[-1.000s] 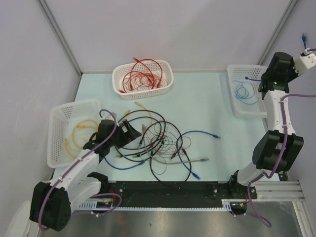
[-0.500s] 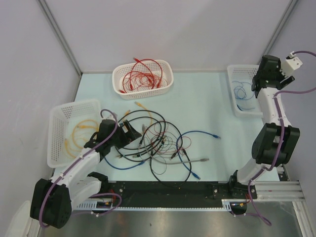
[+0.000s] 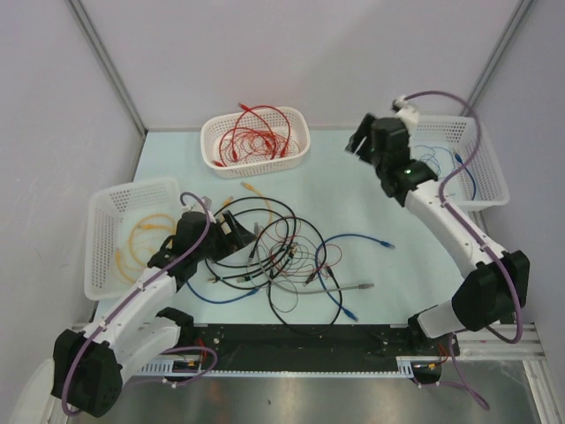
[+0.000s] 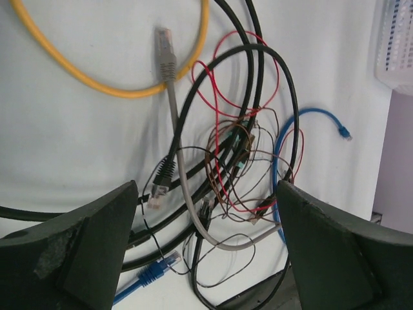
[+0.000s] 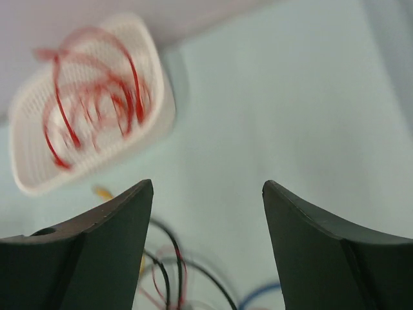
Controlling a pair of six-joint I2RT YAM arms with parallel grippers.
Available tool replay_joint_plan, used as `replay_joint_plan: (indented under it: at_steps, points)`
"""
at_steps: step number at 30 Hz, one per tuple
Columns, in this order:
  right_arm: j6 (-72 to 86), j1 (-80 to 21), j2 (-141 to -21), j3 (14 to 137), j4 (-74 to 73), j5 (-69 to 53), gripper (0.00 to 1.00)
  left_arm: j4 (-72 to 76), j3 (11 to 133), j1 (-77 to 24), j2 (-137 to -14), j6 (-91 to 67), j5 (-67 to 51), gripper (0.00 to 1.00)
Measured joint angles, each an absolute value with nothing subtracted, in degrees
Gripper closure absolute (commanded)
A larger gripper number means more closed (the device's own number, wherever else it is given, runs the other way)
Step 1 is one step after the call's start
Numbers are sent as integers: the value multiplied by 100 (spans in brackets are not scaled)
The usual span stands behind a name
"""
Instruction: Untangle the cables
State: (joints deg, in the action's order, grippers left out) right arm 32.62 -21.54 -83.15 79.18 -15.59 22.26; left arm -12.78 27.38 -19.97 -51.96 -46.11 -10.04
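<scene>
A tangle of cables (image 3: 281, 254) in black, red, blue and grey lies in the middle of the table. My left gripper (image 3: 231, 230) hangs open over the tangle's left edge, with nothing held. In the left wrist view its fingers (image 4: 77, 252) straddle a grey cable (image 4: 171, 110), black loops (image 4: 193, 97) and a blue plug (image 4: 151, 271); a yellow cable (image 4: 97, 81) curves beyond. My right gripper (image 3: 359, 141) is open and empty in the air above the far table, right of the red-cable basket. In the right wrist view, blurred table, the red-cable basket and some cables of the tangle show.
A white basket (image 3: 212, 157) holding red cables (image 3: 256, 137) stands at the back. A left basket (image 3: 97, 265) holds yellow cables (image 3: 146, 231). A right basket (image 3: 496, 196) holds a blue cable (image 3: 461, 172). Grey walls enclose the table on three sides.
The right arm swung left from above the right basket to over the far table, and its jaws opened. The blue cable it carried now lies in that basket. The left arm stayed put.
</scene>
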Motion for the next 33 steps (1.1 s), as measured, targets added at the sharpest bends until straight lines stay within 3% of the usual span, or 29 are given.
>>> replay_joint_plan:
  at_steps: [9,19,23,33]
  points:
    - [3347,-3778,-8547,6281,-2467,1798,29,-1437,2899,-3544,-5166,-4556,-556,8]
    - [3592,-5013,-7723,5223,-2547,1903,30,-2025,3494,-3710,-5264,-4150,19,7]
    - [3916,-4917,-7483,4576,-2563,2008,30,-2134,3492,-3710,-5078,-4154,158,8]
    - [5113,-3579,-6735,3854,-2550,2139,29,-2143,3288,-3712,-5035,-4285,163,7]
